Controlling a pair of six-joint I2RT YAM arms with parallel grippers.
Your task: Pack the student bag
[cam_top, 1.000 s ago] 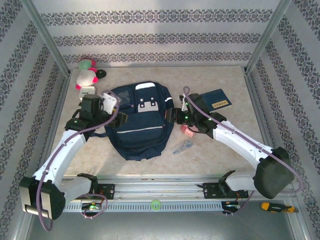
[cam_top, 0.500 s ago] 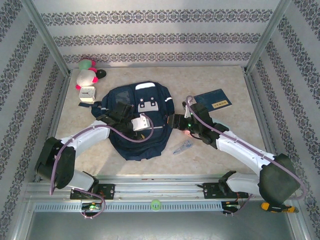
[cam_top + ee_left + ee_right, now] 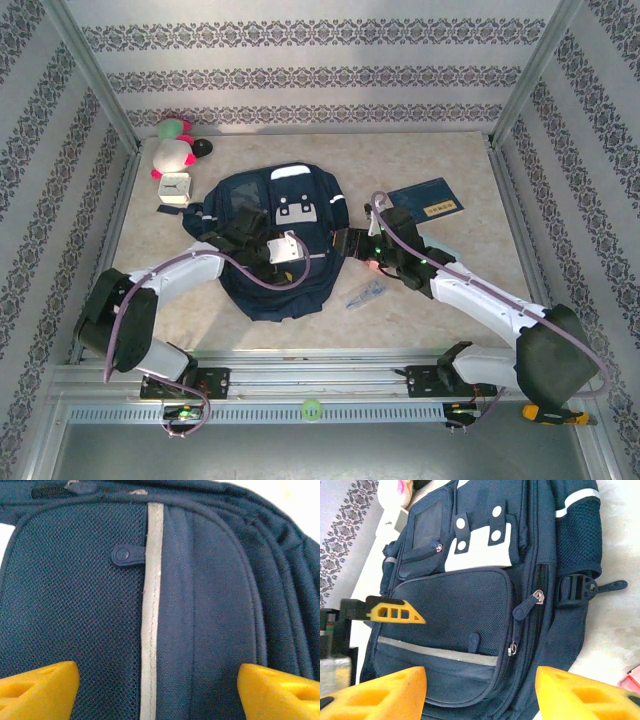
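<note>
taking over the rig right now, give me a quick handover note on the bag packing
Left tool: open, over the student bag front pocket, holding nothing.
Right tool: open, empty, beside the bag on the right arm's side.
Bag lies flat on the table; zips look shut.
Done: nothing visibly packed.
Left: booklet, small clock, plush toy and pink block lie outside the bag; open it and load them.

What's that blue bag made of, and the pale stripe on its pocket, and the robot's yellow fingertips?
Student bag: matte navy woven fabric, with visible mesh weave on the pocket. Stripe: smooth grey tape, possibly reflective. Fingertips: matte hard-looking plastic with cut-outs, likely.
</note>
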